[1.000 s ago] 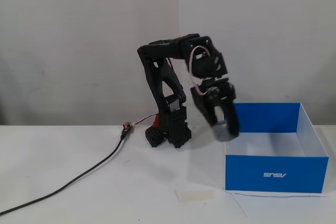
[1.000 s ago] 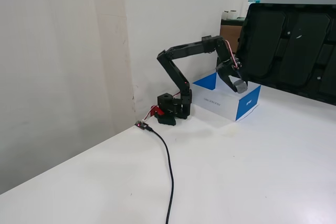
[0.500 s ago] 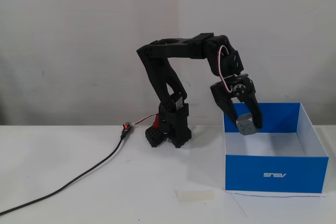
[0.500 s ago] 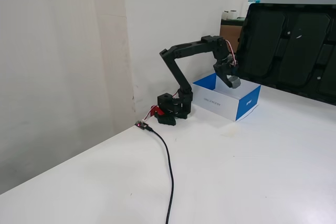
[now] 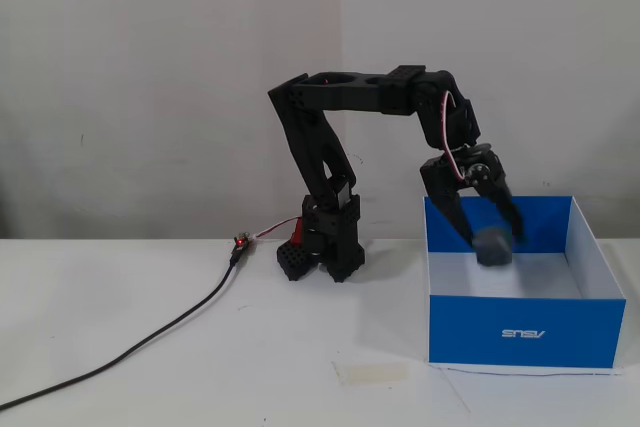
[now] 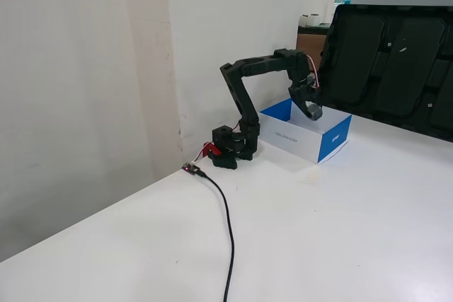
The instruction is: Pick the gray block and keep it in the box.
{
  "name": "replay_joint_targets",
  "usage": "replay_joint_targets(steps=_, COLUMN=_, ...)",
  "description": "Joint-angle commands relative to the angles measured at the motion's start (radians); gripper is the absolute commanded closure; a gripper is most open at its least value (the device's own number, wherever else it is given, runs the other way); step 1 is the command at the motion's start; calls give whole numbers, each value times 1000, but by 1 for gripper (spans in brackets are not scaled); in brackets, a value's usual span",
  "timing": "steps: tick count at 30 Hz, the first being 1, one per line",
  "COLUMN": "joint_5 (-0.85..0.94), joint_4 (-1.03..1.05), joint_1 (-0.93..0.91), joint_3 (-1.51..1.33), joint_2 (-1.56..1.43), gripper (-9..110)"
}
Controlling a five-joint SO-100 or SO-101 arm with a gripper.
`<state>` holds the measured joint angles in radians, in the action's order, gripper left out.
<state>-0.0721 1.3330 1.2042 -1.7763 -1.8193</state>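
The gray block [image 5: 492,249] hangs between my gripper's fingertips, just above the white inside of the box [image 5: 520,332], near its back left part in a fixed view. My gripper [image 5: 493,237] points down over the open top and is opening around the block. From the other fixed view the block [image 6: 315,113] shows as a small gray lump at the tip of the gripper [image 6: 311,109], over the blue box [image 6: 333,143]. The block looks a little blurred. The box floor under it is partly hidden by the front wall.
The arm's base [image 5: 325,247] stands left of the box. A black cable [image 5: 150,342] runs from a small connector [image 5: 239,244] toward the front left. A pale tape strip [image 5: 372,372] lies ahead of the box's left corner. Large black panels [image 6: 396,61] lean behind the box.
The arm has swung from beside the box's left wall to over its inside, carrying the gray block. The gripper and block now sit lower and further right, inside the box's outline.
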Motion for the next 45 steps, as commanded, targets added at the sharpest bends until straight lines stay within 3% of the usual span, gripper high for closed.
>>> replay_joint_targets(steps=1, joint_5=-5, joint_4=-28, joint_1=26, joint_3=91, joint_2=2, gripper=64)
replay_joint_targets(steps=4, joint_5=-5, joint_4=-41, joint_1=29, joint_3=77, joint_2=2, gripper=69)
replay_joint_targets(steps=11, joint_5=12, joint_4=-18, joint_1=-63, joint_3=61, joint_2=-35, gripper=97)
replay_joint_targets(steps=14, joint_5=40, joint_4=9, joint_1=-158, joint_3=51, joint_2=-72, gripper=101)
replay_joint_targets(steps=34, joint_5=52, joint_4=-28, joint_1=-953, joint_3=-175, joint_2=-383, gripper=101)
replay_joint_targets(steps=45, joint_5=38, joint_4=-199, joint_1=-1150, joint_3=-529, joint_2=-551, gripper=101)
